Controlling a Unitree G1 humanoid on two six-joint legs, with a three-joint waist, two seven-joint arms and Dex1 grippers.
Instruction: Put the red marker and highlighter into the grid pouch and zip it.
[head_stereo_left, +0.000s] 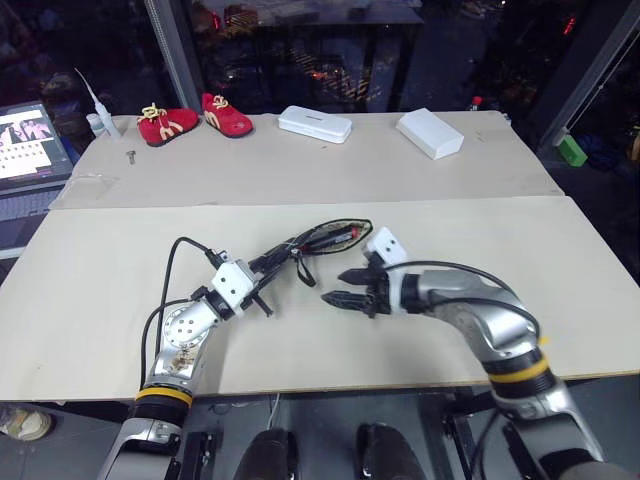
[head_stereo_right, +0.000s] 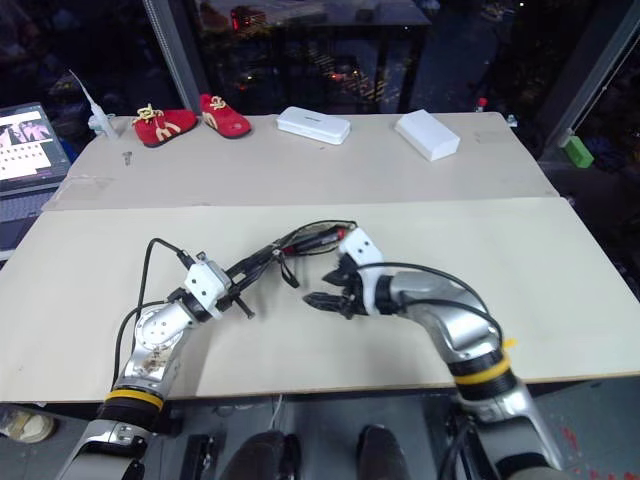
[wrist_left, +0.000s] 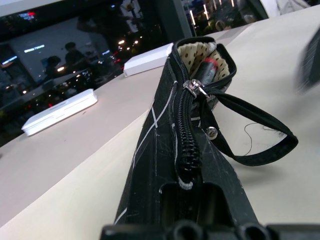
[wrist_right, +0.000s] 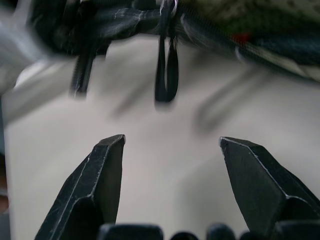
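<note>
Pale beige board covered the long table (head_stereo_left: 120, 270), with dark glass and scattered lights behind it. Along the far edge sat a pair of small red shoes with yellow laces (head_stereo_left: 198, 119), a flat white rectangular case (head_stereo_left: 315, 124) and a white box (head_stereo_left: 430, 133); part of a laptop screen (head_stereo_left: 30, 145) showed at the left. Near the middle of the table the left gripper (head_stereo_left: 268, 266) was clamped shut on the closed end of the grid pouch (head_stereo_left: 322, 238), a flat black fabric pencil pouch crossed by thin white lines, holding it raised off the board and pointing away toward the right. The pouch's far end gaped open, showing a spotted cream lining, and the red marker (wrist_left: 209, 67), a slim dark pen with a red band, lay inside that mouth. The silver zipper pull (wrist_left: 194, 88) sat partway along the teeth, just short of the opening, and a black cord loop (wrist_left: 260, 135) hung from it. The right gripper (head_stereo_left: 347, 286) hovered just beside the pouch, below the open end, its two black fingers (wrist_right: 102, 175) spread wide apart and empty, the loop dangling ahead of them without touching.
</note>
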